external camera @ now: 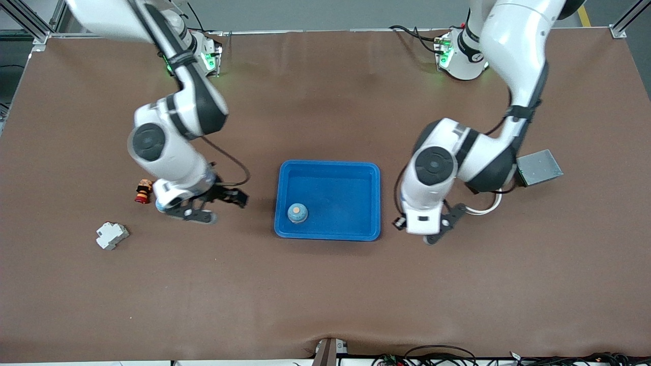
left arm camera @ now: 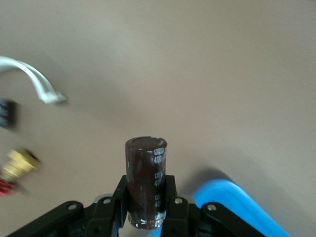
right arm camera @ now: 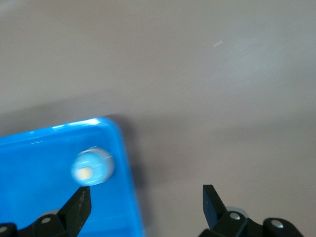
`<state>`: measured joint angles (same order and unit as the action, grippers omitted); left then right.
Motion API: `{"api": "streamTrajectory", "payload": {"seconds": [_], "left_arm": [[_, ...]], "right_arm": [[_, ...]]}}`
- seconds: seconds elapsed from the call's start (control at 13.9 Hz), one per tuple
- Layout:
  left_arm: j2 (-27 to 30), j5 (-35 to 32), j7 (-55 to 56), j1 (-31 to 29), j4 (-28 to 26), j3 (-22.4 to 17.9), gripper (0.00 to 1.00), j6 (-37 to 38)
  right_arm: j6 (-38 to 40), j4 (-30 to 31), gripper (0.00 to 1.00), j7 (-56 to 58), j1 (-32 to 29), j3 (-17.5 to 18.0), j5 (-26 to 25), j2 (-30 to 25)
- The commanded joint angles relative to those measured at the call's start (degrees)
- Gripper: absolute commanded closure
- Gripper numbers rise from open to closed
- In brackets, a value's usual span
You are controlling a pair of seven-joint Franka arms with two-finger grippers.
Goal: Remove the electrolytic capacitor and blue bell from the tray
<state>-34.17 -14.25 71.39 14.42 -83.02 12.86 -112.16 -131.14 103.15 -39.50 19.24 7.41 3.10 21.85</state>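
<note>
My left gripper (external camera: 431, 230) hangs over the bare table just off the blue tray (external camera: 328, 163), toward the left arm's end. In the left wrist view it (left arm camera: 145, 190) is shut on a dark brown cylindrical capacitor (left arm camera: 145, 170) with white print, and a tray corner (left arm camera: 232, 190) shows beside it. The bell (external camera: 297, 213), light blue with a tan top, sits in the tray near its front camera side and also shows in the right wrist view (right arm camera: 92, 166). My right gripper (external camera: 224, 207) is open and empty over the table beside the tray, toward the right arm's end; its jaws (right arm camera: 146, 197) stand wide apart.
A red and gold push button (external camera: 143, 191) lies by the right arm's wrist. A white plastic part (external camera: 112, 235) lies nearer the front camera than it. A grey metal plate (external camera: 539, 166) and a white curved handle (external camera: 483, 208) are by the left arm.
</note>
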Motion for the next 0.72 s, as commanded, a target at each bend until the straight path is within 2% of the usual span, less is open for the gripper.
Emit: {"api": "streamTrajectory", "payload": {"seconds": [0.0,0.22,0.43,0.65], "left_arm": [[2.61,-0.26,-6.68,-4.91,-3.72,0.42,1.0,2.47],[4.11,-0.43,-15.55,-11.68,-8.19,0.42,1.0,2.82],[3.76,-0.52,-23.38,-17.84,-10.75,0.5,1.0,2.3],[1.57,-0.87,-28.65,-22.23,-11.02,0.5,1.0,-0.41]], "right_arm": [[-3.23,-5.57,0.0,-8.81,5.35,-0.9,-0.1,7.48],[-3.07,-12.78,0.0,-14.81,9.75,-2.4,-3.52,15.13],[-3.06,-15.78,0.0,-19.91,10.81,-2.49,-9.58,18.92],[-3.41,-17.01,0.0,-20.62,10.9,-2.49,-9.86,21.12]]}}
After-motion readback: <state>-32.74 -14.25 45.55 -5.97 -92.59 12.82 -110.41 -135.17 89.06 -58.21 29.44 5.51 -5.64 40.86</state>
